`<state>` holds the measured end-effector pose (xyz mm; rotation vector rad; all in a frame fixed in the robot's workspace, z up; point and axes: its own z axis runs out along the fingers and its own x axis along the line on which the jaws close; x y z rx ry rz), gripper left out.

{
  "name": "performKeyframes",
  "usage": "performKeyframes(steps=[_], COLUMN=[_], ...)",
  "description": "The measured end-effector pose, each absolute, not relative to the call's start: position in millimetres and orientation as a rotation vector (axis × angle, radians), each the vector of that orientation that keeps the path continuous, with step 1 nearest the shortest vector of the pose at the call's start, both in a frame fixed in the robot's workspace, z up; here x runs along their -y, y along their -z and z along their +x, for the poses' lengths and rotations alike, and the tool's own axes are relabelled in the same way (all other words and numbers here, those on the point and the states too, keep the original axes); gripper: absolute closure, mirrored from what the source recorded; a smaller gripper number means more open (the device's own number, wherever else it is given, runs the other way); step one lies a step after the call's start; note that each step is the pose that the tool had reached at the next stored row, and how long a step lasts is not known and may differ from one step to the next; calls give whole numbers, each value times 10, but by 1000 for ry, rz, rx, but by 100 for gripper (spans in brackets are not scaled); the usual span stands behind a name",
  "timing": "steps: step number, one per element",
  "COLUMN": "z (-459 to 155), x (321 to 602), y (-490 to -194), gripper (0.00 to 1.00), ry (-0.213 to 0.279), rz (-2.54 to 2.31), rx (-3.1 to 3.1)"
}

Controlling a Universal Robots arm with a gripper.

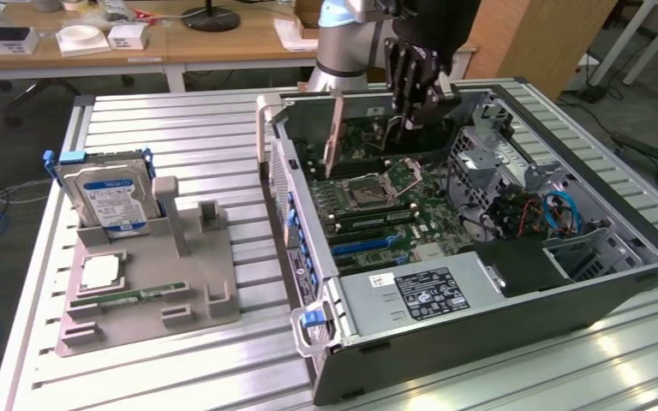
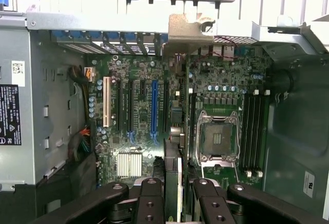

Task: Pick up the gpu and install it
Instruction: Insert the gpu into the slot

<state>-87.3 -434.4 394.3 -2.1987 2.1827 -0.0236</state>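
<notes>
Ext. view: gripper [image 1: 407, 120] inside open PC case [image 1: 512, 334], fingers [image 1: 401, 94] pinching gpu [image 1: 363, 130], held upright just above motherboard [image 1: 386, 205]. Pick-up done; install step in hand, card judged not yet seated.

Wrist view: gpu [image 2: 174, 157] edge-on, beside blue slot [image 2: 154, 108]. Seating needs edge square over slot, bracket at rear wall. Tight: CPU socket [image 2: 216, 139] alongside. Open room overhead.

The end effector [image 1: 407, 120] is showing matte black. The gpu [image 1: 336, 137] is gleaming tan-silver along its bracket. The motherboard [image 2: 216, 80] is showing deep green, carrying one blue slot [image 2: 153, 106] and one white slot [image 2: 107, 108]. The hard drive [image 1: 103, 199] is wearing a blue-and-white label. The worktop [image 1: 181, 128] is shining silver in ribbed stripes, and the holder [image 1: 198, 282] is looking plain grey.
</notes>
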Motion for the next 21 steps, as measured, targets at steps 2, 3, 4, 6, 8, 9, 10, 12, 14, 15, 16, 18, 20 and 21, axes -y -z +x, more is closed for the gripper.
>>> performKeyframes(steps=[2, 3, 4, 6, 8, 9, 10, 12, 14, 15, 16, 18, 20, 21], z=[-881, -884, -886, -890, -893, -895, -896, -898, -900, -901, -901, -902, -902, -902], x=[4344, 4344, 4344, 4344, 4344, 4344, 4344, 4344, 4344, 4344, 4344, 4344, 4344, 4344], y=[-3937, -3935, -3932, -3926, -3917, -3912, -3906, -3896, -3887, -3882, -3879, -3874, -3868, -3866], gripper=[74, 74, 74, 74, 74, 74, 74, 74, 74, 74, 74, 74, 74, 74], ry=[24, 24, 24, 23, 23, 24, 24, 24, 24, 24, 24, 24, 24, 24], rz=[-2199, -2199, -2199, -2199, -2199, -2199, -2199, -2199, -2199, -2199, -2199, -2199, -2199, -2199], rx=[-2183, -2183, -2183, -2183, -2183, -2183, -2183, -2183, -2183, -2183, -2183, -2183, -2183, -2183])
